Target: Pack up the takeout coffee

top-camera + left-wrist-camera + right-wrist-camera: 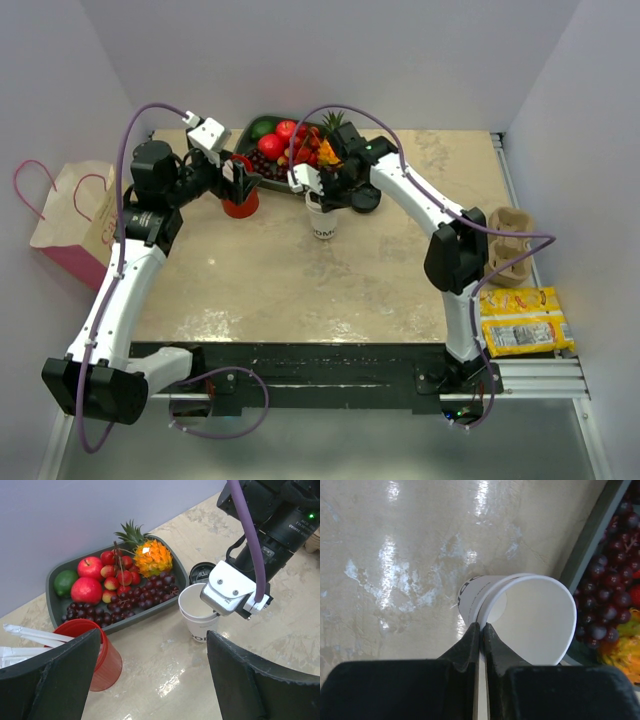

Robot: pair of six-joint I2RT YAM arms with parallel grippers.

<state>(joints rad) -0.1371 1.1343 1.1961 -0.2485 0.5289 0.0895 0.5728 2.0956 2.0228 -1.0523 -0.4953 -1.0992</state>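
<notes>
Right wrist view: the right pincer (481, 626) is squeezing shut on the rim of the white paper cup (535, 615). The thin cup wall is sitting between the two black fingers (465, 647) at the bottom middle of the frame. The cup is open at the top and is showing dark letters on its side. It is standing on the shiny tan table (395, 555).

In the left wrist view, the cup is sitting in the middle of the frame, just below the tray. The black lid (201, 572) is lying flat on the table right behind the cup, touching the tray's right end.

The gray tray (145, 614) is holding red apples (86, 590), dark grapes (145, 595), a green lime (65, 581) and a little orange pineapple (152, 557).

The left pincer (152, 635) is hanging wide open and holding nothing. Its two big black fingers (55, 675) are filling the bottom corners of that frame. The red cup (102, 655) with white straws (30, 635) is peeking out by the lower left finger.

In the top view, a pink paper bag (75, 215) is standing at the left edge. A brown cup carrier (510, 235) and yellow packets (522, 320) are lying at the right edge.
</notes>
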